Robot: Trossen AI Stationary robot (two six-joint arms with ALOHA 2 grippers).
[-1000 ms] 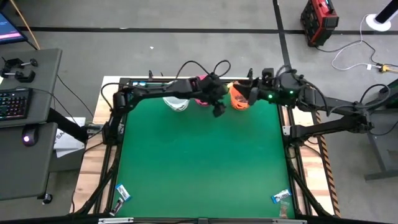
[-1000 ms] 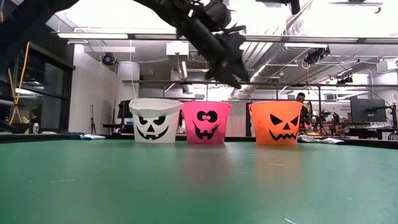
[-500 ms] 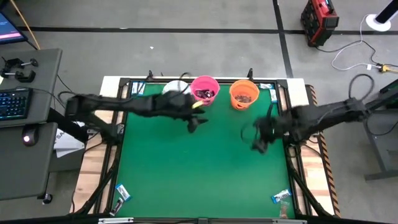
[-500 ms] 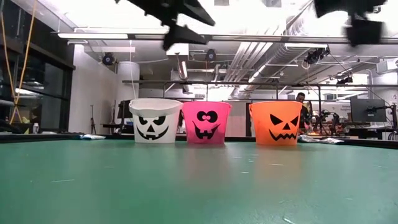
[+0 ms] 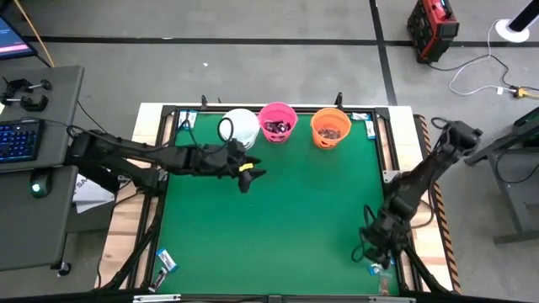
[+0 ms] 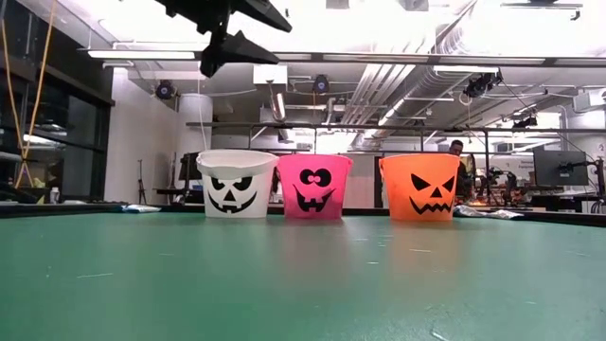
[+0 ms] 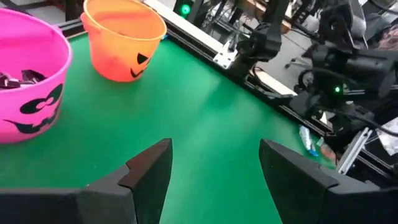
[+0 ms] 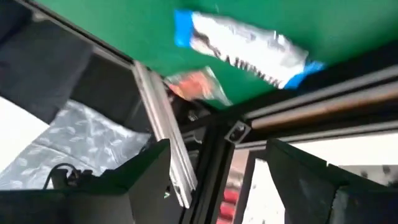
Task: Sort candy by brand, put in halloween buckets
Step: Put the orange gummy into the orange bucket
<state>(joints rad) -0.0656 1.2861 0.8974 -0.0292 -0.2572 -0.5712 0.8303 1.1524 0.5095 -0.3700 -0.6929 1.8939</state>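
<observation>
Three buckets stand in a row at the table's far edge: white (image 5: 242,126), pink (image 5: 277,120) and orange (image 5: 330,126). Dark wrapped candy lies in the pink bucket (image 7: 25,93). My left gripper (image 5: 248,177) hovers open above the mat, just near of the white bucket. My right gripper (image 5: 375,248) hangs open over the near right corner. Below it lie a silver-blue candy (image 8: 242,46) flat on the mat and a reddish candy (image 8: 196,87) at the mat's edge.
Two more candies lie at the near left corner (image 5: 167,259), one of them dark (image 5: 158,278). A black metal frame (image 5: 396,181) borders the mat. The mat's middle (image 5: 295,210) is bare green. A desk with a keyboard (image 5: 21,139) stands left of the table.
Both grippers have left the buckets. My left gripper drew back from the pink bucket toward the table's left and near side. My right gripper swung fast from the orange bucket along the right edge, down to the near right corner above the candies.
</observation>
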